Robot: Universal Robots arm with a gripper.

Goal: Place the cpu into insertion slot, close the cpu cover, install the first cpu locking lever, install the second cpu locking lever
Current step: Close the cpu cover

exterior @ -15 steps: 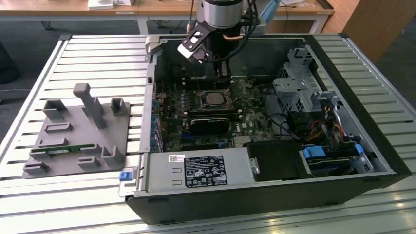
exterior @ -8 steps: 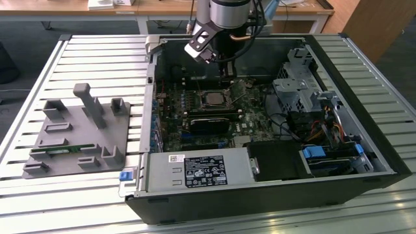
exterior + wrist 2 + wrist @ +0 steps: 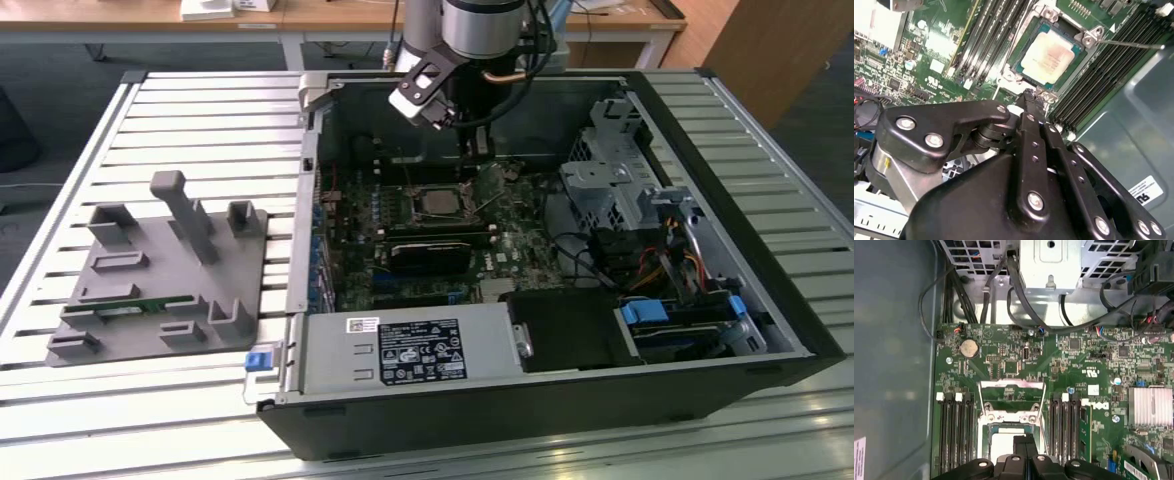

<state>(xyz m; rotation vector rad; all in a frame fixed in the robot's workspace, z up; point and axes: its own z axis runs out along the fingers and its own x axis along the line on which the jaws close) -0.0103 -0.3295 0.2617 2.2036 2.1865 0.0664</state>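
Observation:
The cpu lies flat in the insertion slot on the green board; the exterior view shows the cpu mid-case. The cpu cover stands swung open off the socket's far edge, with board showing through its window. A thin locking lever sticks out unlatched from one socket corner. Another lever rod runs along the cover's side. My gripper is shut with nothing between its fingers, its tips just above the socket edge by the cover's hinge. It also appears from above and in the exterior view.
The open computer case sits on a slatted table. Long memory slots flank the socket. A small upright circuit board, the power supply and the drive cage stand nearby. A grey fixture tray is at the exterior view's left.

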